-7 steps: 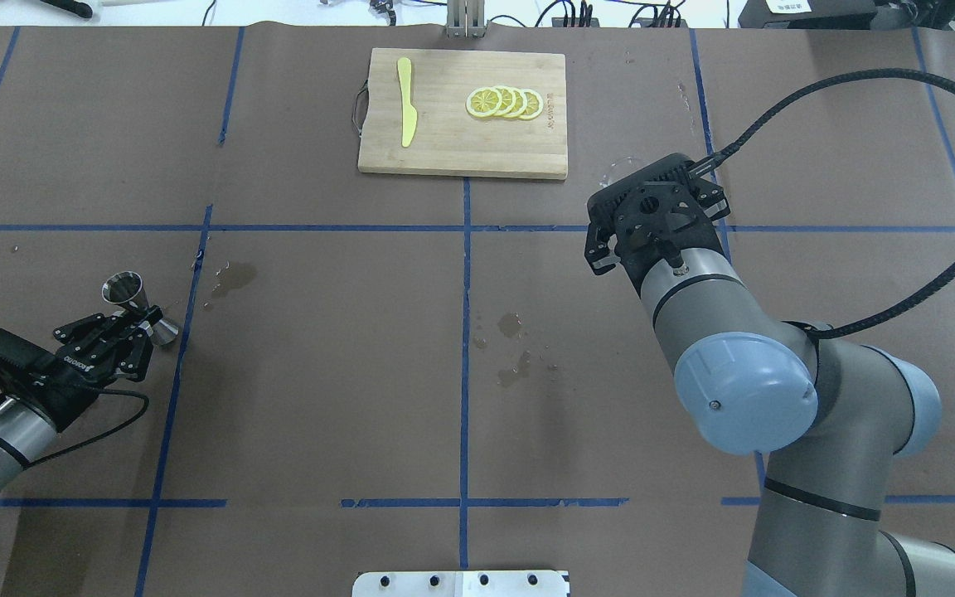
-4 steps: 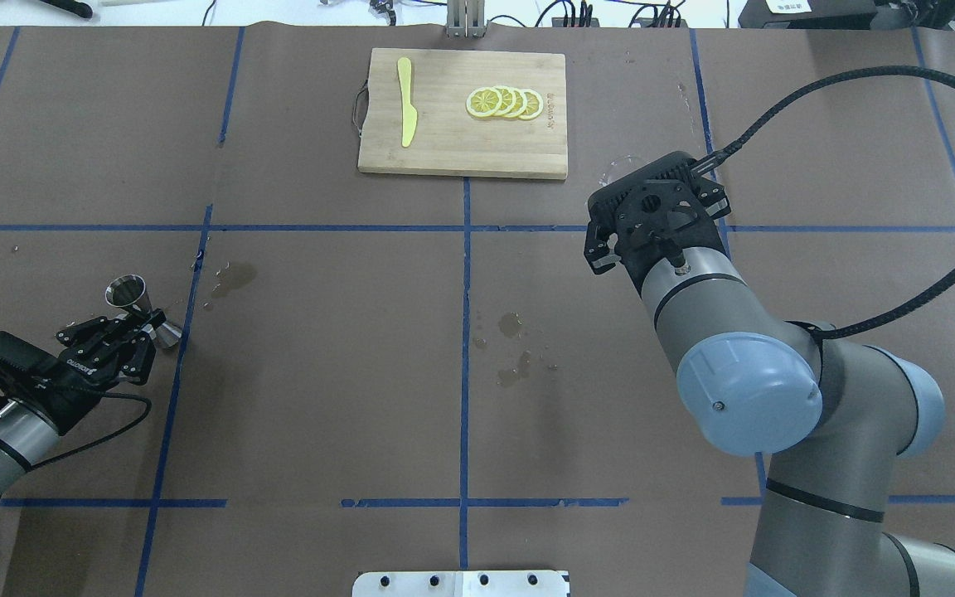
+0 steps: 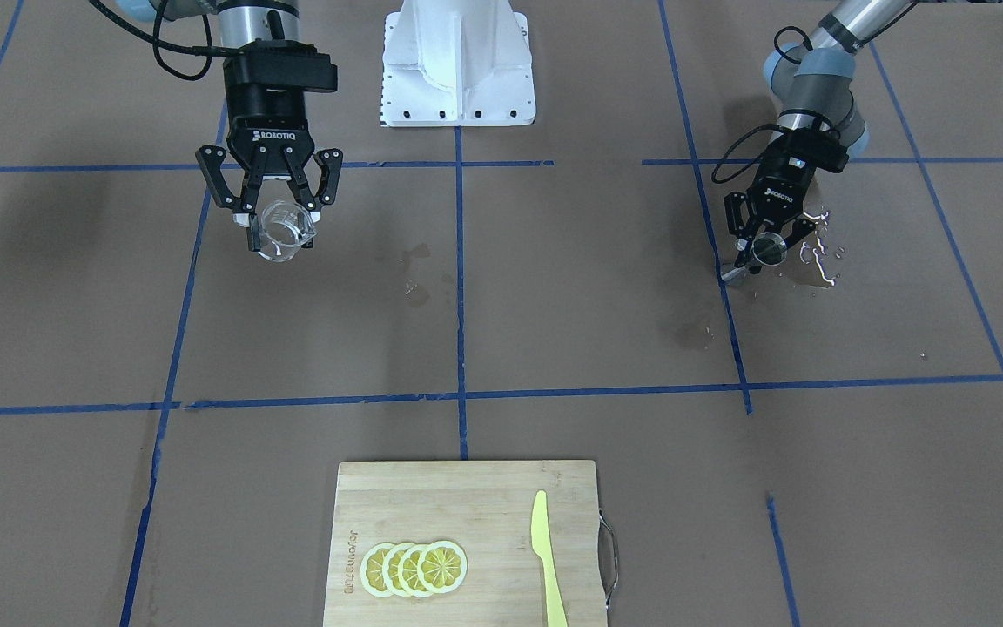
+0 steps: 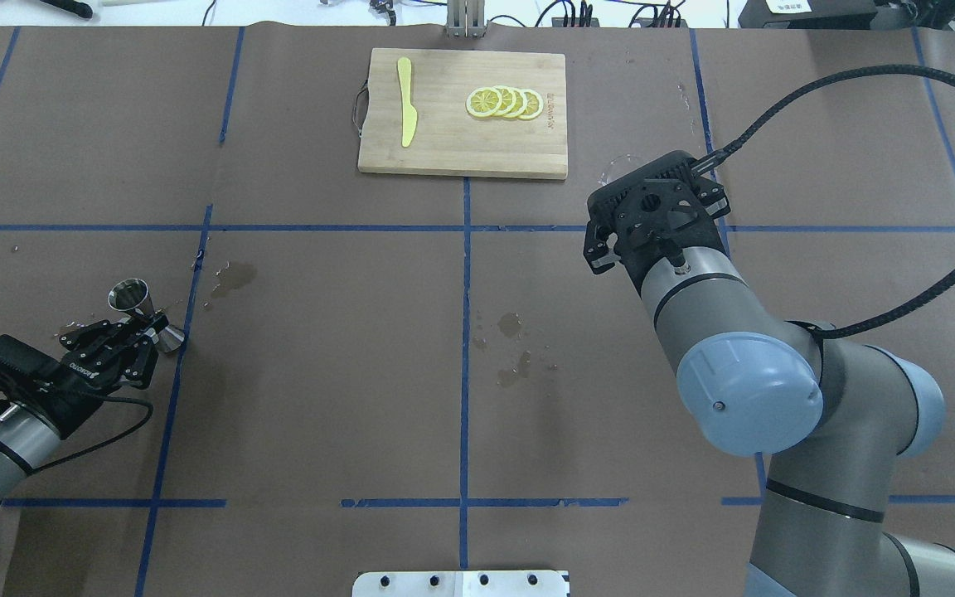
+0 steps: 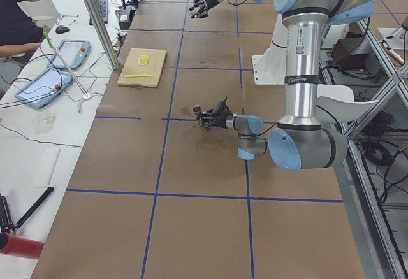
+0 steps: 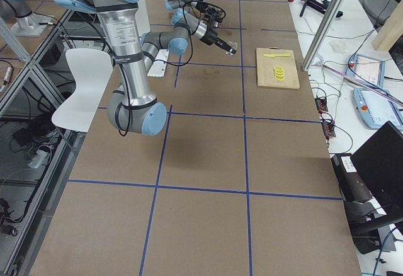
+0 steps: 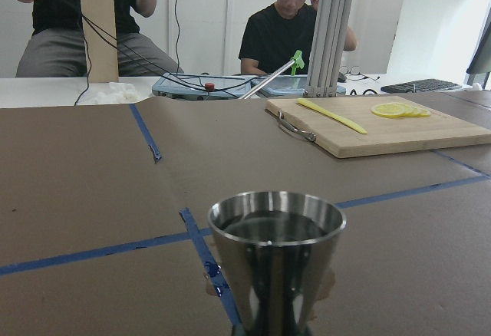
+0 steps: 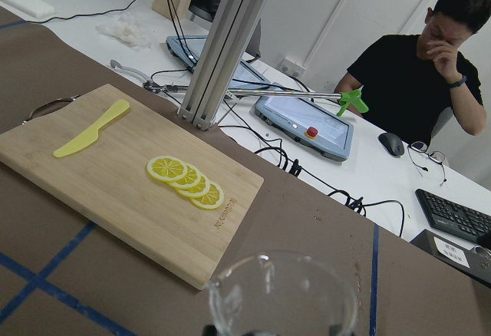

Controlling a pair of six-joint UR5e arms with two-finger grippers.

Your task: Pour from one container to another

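Note:
The silver jigger [image 4: 133, 298] stands upright at the table's left, low over the paper or on it; I cannot tell which. My left gripper [image 4: 148, 323] is shut on its narrow waist, as the front view shows with the jigger [image 3: 767, 251]. The left wrist view has its open top cone [image 7: 276, 248] up close, with dark liquid inside. My right gripper [image 3: 279, 225] is shut on the clear glass cup [image 3: 280, 232] and holds it above the table at the right. The right wrist view shows the cup's rim [image 8: 282, 290]. From overhead the right wrist hides the cup.
A wooden cutting board [image 4: 444, 145] lies at the far middle with lemon slices [image 4: 504, 102] and a yellow knife [image 4: 405, 112]. Wet stains [image 4: 515, 348] mark the paper at the centre, and spilled drops [image 3: 817, 252] glint beside the jigger. People sit beyond the far edge.
My left gripper has barely moved and still holds the jigger in about the same place. The right arm has barely shifted.

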